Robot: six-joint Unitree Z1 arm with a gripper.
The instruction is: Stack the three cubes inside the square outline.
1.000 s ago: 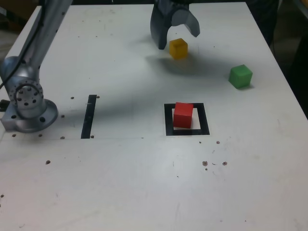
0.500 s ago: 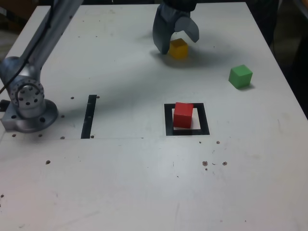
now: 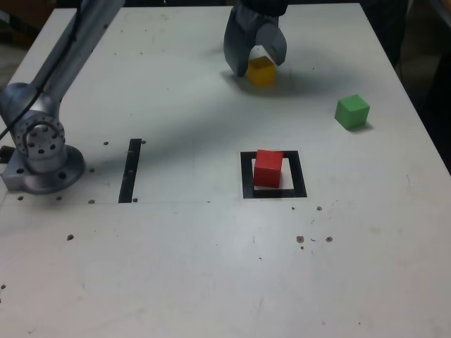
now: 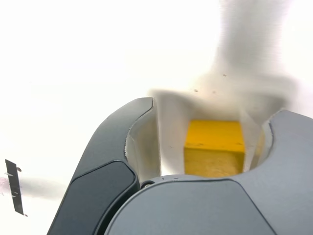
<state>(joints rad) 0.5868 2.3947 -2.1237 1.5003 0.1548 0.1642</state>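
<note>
A: Quick one — where's the grey two-fingered gripper?
B: Upper middle of the exterior frame, straddling the small plain yellow cube. That cube sits on the white tabletop, well apart from the target.

A: Holding it?
B: Can't call it. In the wrist view the yellow cube is between the two fingers, the gripper only part-spread, and there's a white gap on one side of the cube while the other finger looks nearly on it. So: narrowed around the cube, pinch not confirmed.

A: Why go for that one?
B: My read — the base layer is done. The small red cube already stands inside the thick black square outline with white centre, lower middle of the frame, a bit towards the outline's left edge. Yellow would go on top.

A: And green?
B: The small green cube sits alone on the table at right, above the outline, clear of everything — probably last.

A: Other marks?
B: A narrow straight black strip at left, near the round metal arm base. Not the target.
</note>
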